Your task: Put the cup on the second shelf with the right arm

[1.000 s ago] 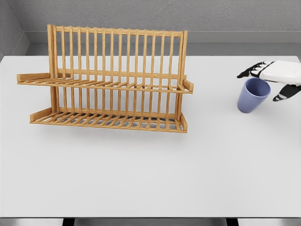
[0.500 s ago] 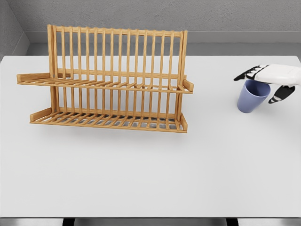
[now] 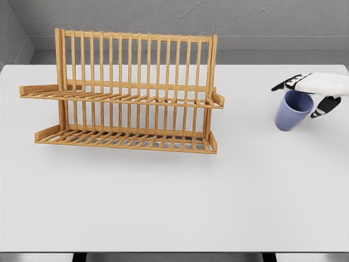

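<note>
A blue-violet cup (image 3: 291,115) stands upright on the white table (image 3: 174,196) at the far right. My right hand (image 3: 300,99) reaches in from the right edge and hovers over the cup's rim. Its dark fingertips (image 3: 280,86) stick out past the cup's far-left side, and the thumb (image 3: 320,109) hangs at the cup's right. The fingers are spread, not closed on the cup. The wooden two-tier dish rack (image 3: 131,93) stands left of centre, with its upper shelf (image 3: 120,99) above the lower shelf (image 3: 125,140). Both shelves hold nothing. The left arm is out of view.
A grey wall (image 3: 174,16) runs behind the table. Between the rack's right end (image 3: 217,99) and the cup lies bare table. The table's front edge (image 3: 174,252) is near the bottom of the view.
My right hand has shifted a little to the left and lowered toward the cup's rim, with the thumb drawing closer to the cup. The cup has barely moved.
</note>
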